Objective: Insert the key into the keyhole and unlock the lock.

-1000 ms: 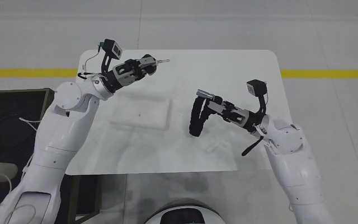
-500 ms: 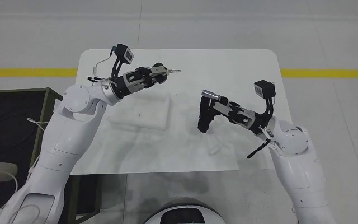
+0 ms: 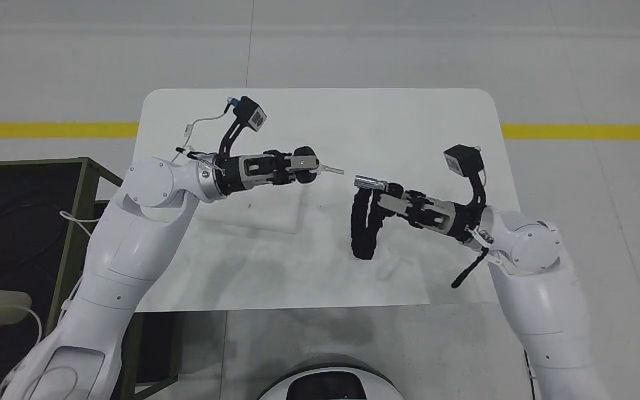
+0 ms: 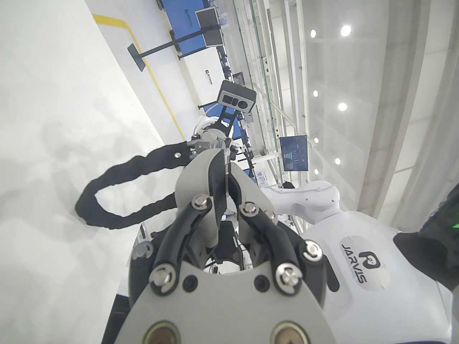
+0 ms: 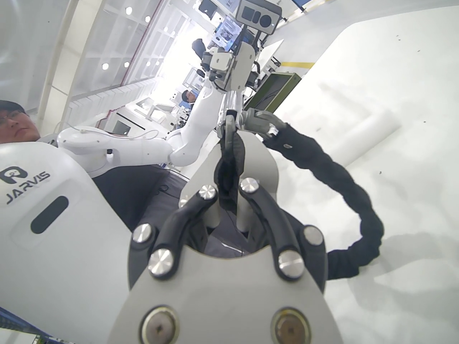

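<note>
1. The left claw is pressed together on the key. It pinches the bow so the blade sticks out level, aimed across the middle of the counter at the other arm.
2. The key's tip sits just beside the metal head of the lock, and both are held in the air. From above a sliver of gap shows, so I judge the insertion not yet made (the keyhole itself is too small to make out).
3. The right claw is clamped on the lock just behind that head. The black sleeved loop droops from it toward the counter.
4. The step in hand is lining up. Blade and head should share one axis before any advance, because with both parts unsupported a slight tilt would probably jam the tip at the mouth.
5. It seems best to hold the right arm rigid and let the left make the whole approach, slow and straight.
6. In the left wrist view the blade is edge-on between the pads. Its roll may need matching to the slot (if the tip meets resistance, back off and rotate rather than push, or the thin bow could pivot in the pinch).
7. Once the key is seated, the turn should come from wrist roll. The soft sleeve might let the lock twist in the right claw, so that grip matters.
8. A white foam pad lies on the counter nearby, and a dropped key would likely land around it.
</note>
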`<action>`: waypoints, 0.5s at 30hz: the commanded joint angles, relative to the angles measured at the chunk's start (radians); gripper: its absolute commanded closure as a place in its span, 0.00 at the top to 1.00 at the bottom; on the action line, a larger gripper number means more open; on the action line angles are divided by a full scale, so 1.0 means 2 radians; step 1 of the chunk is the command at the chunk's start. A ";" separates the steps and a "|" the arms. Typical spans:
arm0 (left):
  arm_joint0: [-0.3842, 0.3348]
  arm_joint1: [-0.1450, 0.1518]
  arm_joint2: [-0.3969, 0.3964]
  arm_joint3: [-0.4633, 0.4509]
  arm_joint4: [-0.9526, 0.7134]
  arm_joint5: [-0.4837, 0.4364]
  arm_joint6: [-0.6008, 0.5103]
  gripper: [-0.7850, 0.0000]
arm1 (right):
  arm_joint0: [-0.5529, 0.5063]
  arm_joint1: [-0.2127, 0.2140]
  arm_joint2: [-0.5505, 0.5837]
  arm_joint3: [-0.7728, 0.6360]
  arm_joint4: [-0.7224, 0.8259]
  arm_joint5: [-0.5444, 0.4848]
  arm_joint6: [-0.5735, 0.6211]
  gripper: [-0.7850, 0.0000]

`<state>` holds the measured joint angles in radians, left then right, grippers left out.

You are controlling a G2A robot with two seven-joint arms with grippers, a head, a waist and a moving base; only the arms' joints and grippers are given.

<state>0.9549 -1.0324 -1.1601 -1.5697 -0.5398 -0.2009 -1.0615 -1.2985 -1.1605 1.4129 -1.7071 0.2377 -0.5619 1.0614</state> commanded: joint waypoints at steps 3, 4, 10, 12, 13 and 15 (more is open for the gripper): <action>0.001 -0.004 0.001 0.002 0.009 0.009 0.001 0.00 | 0.001 0.001 0.000 -0.001 -0.012 -0.005 -0.010 0.00; 0.000 -0.005 0.001 0.002 0.009 0.011 -0.001 0.00 | 0.001 0.002 0.000 -0.001 -0.015 -0.006 -0.011 0.00; 0.003 -0.011 0.003 -0.005 0.030 0.015 -0.003 0.00 | 0.001 0.004 -0.002 -0.007 -0.029 -0.008 -0.018 0.00; 0.005 -0.013 0.002 -0.007 0.035 0.016 -0.001 0.00 | 0.000 0.005 -0.003 -0.007 -0.029 -0.009 -0.020 0.00; 0.005 -0.014 0.001 -0.007 0.035 0.016 -0.001 0.00 | 0.000 0.005 -0.003 -0.007 -0.029 -0.009 -0.020 0.00; 0.006 -0.016 0.000 -0.006 0.041 0.019 0.002 0.00 | 0.000 0.006 -0.004 -0.006 -0.027 -0.009 -0.022 0.00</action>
<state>0.9660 -1.0625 -1.1593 -1.5833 -0.4644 -0.1661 -1.0607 -1.2976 -1.1495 1.4053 -1.7202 0.1804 -0.5802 1.0188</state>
